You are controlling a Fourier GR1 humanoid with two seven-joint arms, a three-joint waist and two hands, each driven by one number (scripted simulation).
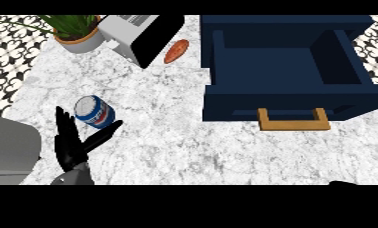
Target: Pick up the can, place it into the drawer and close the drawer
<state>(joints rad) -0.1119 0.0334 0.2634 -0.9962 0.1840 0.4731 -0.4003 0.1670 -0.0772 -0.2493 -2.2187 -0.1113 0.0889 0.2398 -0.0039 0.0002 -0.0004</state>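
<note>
A blue and white can (pixel 94 112) stands on the marble counter at the left. My left hand (pixel 74 144) is just below it, open, with straight fingers to the can's left and the thumb reaching up toward its right side. The navy drawer (pixel 284 99) is pulled open at the right, with a wooden handle (pixel 293 120) on its front and nothing inside. Only a dark tip of my right hand (pixel 345 182) shows at the lower right edge.
A toaster (pixel 140 34) and a potted plant (pixel 76 32) stand at the back left. An orange-brown food item (pixel 176 51) lies between the toaster and the drawer. A grey object (pixel 16 144) sits at the left edge.
</note>
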